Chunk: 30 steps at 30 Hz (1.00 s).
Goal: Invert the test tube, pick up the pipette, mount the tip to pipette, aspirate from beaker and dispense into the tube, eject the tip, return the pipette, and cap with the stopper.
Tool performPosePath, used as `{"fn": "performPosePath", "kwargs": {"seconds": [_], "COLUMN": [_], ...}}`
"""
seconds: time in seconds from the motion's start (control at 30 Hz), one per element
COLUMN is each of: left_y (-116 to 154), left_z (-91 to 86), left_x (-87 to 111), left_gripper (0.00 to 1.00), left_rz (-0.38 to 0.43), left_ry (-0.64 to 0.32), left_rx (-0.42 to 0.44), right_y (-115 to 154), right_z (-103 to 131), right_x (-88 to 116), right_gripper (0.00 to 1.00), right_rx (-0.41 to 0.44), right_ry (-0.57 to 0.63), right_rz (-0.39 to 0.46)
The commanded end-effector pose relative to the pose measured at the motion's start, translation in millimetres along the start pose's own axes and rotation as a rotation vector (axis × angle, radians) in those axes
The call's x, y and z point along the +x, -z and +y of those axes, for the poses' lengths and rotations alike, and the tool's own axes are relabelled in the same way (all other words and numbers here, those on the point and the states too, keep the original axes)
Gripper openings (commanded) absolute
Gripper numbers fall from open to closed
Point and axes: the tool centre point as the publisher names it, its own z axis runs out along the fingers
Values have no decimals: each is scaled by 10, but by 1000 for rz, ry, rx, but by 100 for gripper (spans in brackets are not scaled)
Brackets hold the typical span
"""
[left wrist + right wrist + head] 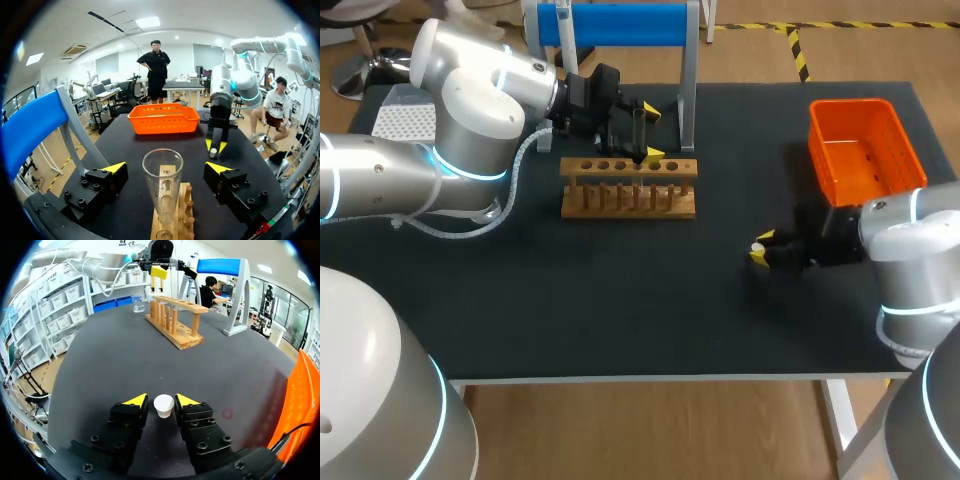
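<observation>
A clear glass test tube [163, 185] stands upright, mouth up, in the wooden rack [630, 200]. My left gripper [652, 133] hovers over the rack's middle. It is open, with a finger on either side of the tube and neither touching it. A small white stopper [164, 405] sits on the black table [620, 300] to the right. My right gripper [161, 400] is low at the table with the stopper between its yellow tips; a thin gap shows beside one finger, and it is closing.
An orange basket [850, 105] stands at the back right, just behind my right arm. A stand with a blue top bar [620, 25] rises behind the rack. A glass beaker [138, 304] sits past the rack's far end, and a white tip box [405, 120] at the back left.
</observation>
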Motion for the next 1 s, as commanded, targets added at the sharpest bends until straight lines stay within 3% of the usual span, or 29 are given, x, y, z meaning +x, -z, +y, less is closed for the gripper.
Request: {"fn": "performPosePath", "kwargs": {"seconds": [0.03, 0.13, 0.3, 0.8, 1.0], "left_y": [0, 0, 0, 0, 0], "left_z": [10, 10, 10, 10, 10], "left_x": [-16, -16, -16, -16, -16], "left_gripper": [100, 100, 100, 100, 100], "left_rz": [5, 5, 5, 5, 5], "left_ry": [-2, -2, -2, -2, -2], "left_rx": [2, 2, 2, 2, 2], "right_y": [-4, -4, -6, 22, 174], "right_z": [-5, -7, -12, -12, 219], "right_x": [-9, -11, -10, -24, -47], "right_gripper": [33, 31, 0, 0, 0], "right_rx": [1, 1, 3, 0, -22], "right_ry": [0, -2, -3, -7, 4], "right_rz": [0, -1, 0, -6, -7]}}
